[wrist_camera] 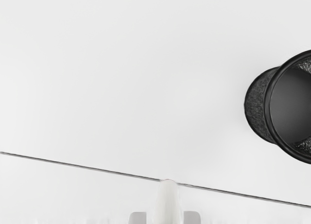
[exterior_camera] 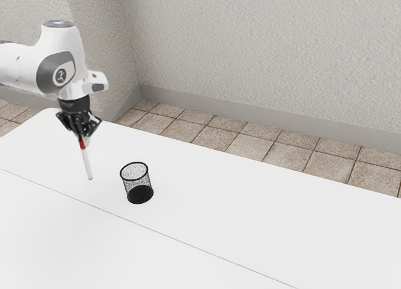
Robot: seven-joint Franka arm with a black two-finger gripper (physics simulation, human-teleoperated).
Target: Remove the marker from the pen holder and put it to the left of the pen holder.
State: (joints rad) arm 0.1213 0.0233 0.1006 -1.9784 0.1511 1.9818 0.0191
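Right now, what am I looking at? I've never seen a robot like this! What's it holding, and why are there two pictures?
I'm a robot arm, a bit like your own arm, with a gripper at the end for grabbing. One picture comes from a camera beside me, so you can see my arm. The other comes from a camera on my hand, looking down. My gripper is holding a marker, white with a red part near the top; it pokes in at the bottom of the hand picture. The black mesh cup standing on the white table is a pen holder.
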